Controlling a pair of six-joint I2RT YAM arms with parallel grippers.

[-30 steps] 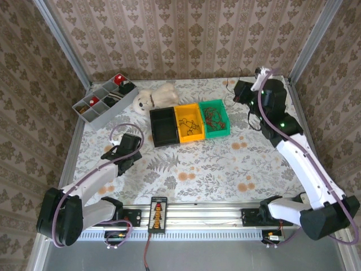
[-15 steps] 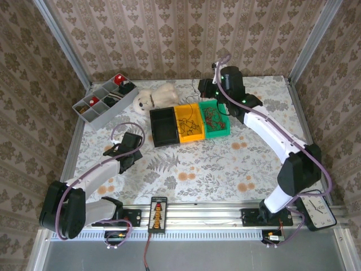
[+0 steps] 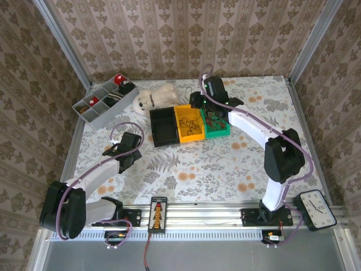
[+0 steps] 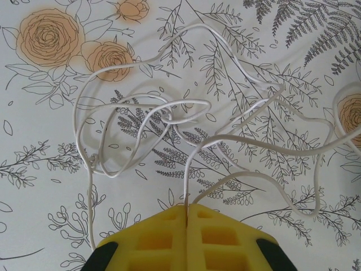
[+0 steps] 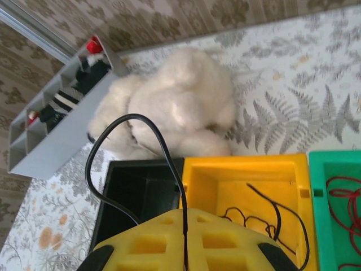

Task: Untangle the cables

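Sprawling in loose loops over the floral tablecloth [image 4: 45,186], the white cable [image 4: 185,180] crosses itself several times near the middle of the left wrist view. Bare cloth lies all round it, with nothing else close. One strand runs straight into the seam of the left gripper [image 4: 185,210], whose yellow fingers [image 4: 152,243] are pressed together and pinch that strand. From above, the left gripper [image 3: 127,148] sits to the left of the black bin.

The black cable [image 5: 132,115] is an arched loop standing up from the right gripper [image 5: 185,217], fingers [image 5: 225,243] closed tight on it. The loop hangs over the black bin [image 5: 141,186], with the plush bear [image 5: 175,107] just behind. The yellow bin [image 5: 242,175] alongside holds thin black wires [image 5: 262,196], and the green bin [image 5: 318,186] next along holds red wires [image 5: 345,195]. The bins sit side by side, touching. The grey divided tray [image 5: 56,141] is left of the bear, by the wall. From above, the right gripper [image 3: 197,101] is at the yellow bin's far rim, the bear close beside it. That corner is crowded.
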